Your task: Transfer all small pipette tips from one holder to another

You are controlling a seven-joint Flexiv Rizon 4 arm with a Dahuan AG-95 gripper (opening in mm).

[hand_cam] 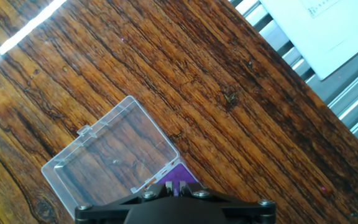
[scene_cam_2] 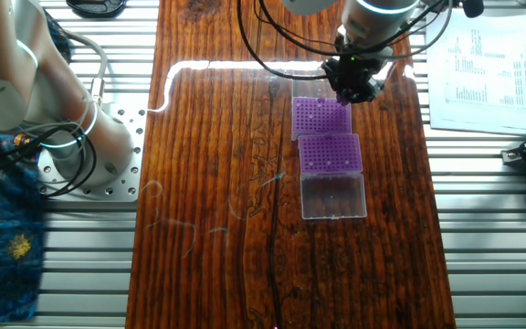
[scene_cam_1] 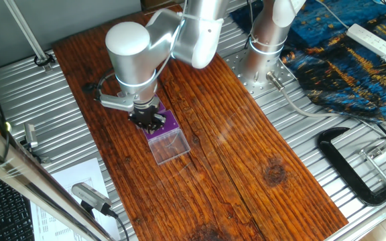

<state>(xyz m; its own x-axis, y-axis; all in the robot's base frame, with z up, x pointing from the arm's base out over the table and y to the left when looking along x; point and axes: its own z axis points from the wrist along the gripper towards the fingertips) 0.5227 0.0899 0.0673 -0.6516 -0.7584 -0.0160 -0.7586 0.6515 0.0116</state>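
Observation:
Two purple racks lie end to end on the wooden board: the far rack [scene_cam_2: 320,117] and the near rack [scene_cam_2: 330,153], which carries a few tiny whitish dots, the small pipette tips [scene_cam_2: 331,164]. A clear lid [scene_cam_2: 333,196] lies hinged open beside the near rack. My gripper [scene_cam_2: 354,84] hangs low over the far rack's right corner. In the hand view its fingertips [hand_cam: 167,185] stand very close together over purple rack [hand_cam: 184,173], with a tiny pale tip [hand_cam: 175,192] between them. In the first fixed view the gripper [scene_cam_1: 149,120] hides most of the racks [scene_cam_1: 169,120].
Printed paper sheets [scene_cam_2: 482,64] lie on the metal table right of the board. The arm's base [scene_cam_2: 80,146] stands to the left. A black clamp [scene_cam_1: 354,167] and a power strip [scene_cam_1: 372,39] lie off the board. The far rack's own clear lid shows in the hand view [hand_cam: 107,158].

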